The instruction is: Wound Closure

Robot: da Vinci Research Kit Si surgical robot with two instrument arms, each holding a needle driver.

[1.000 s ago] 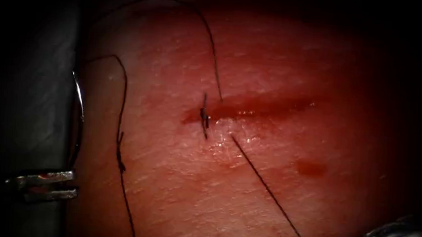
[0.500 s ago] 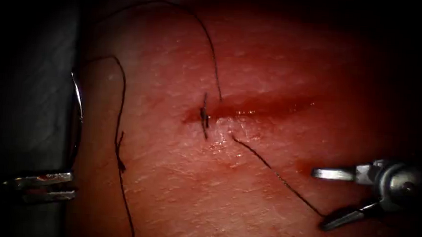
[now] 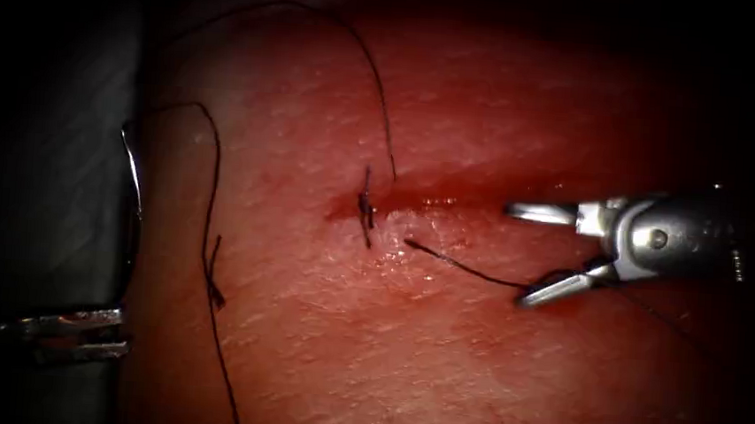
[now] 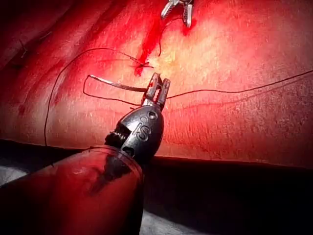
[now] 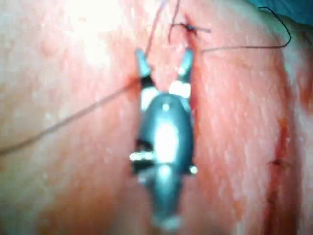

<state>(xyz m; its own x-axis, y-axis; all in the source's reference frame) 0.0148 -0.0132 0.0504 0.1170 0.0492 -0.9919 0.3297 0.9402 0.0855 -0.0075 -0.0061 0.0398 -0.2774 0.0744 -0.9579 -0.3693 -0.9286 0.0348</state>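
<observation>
**Wound closure: needle held at the tissue edge, right tool spread over the cut**

The tissue (image 3: 439,349) is seen across the endoscope view, with the cut (image 3: 450,195) running from the centre toward 3 o'clock and red fluid (image 3: 476,192) lying along it. A knotted stitch (image 3: 366,209) is placed across the left end of the cut.

The right tool (image 3: 530,254) is positioned at 3 o'clock of the stitch, over the right part of the cut. Its fingers (image 3: 537,212) are spread wide, one along the cut line and one below it. Nothing is pinched between them. The lower finger lies at the thread (image 3: 467,267) that runs from just below the stitch toward 4 o'clock; contact cannot be confirmed.

The left tool (image 3: 67,334) is located at 8 o'clock, at the left edge of the tissue. In the left wrist view its fingers (image 4: 156,90) are pressed together on the needle (image 4: 117,84) near one end of its curve. The needle is carried outside the tissue, rising along the tissue edge toward 10 o'clock in the endoscope view.

A long thread loop (image 3: 346,32) is laid from the stitch toward 12 o'clock, and a second strand (image 3: 214,227) with a small knot descends toward 7 o'clock.
</observation>
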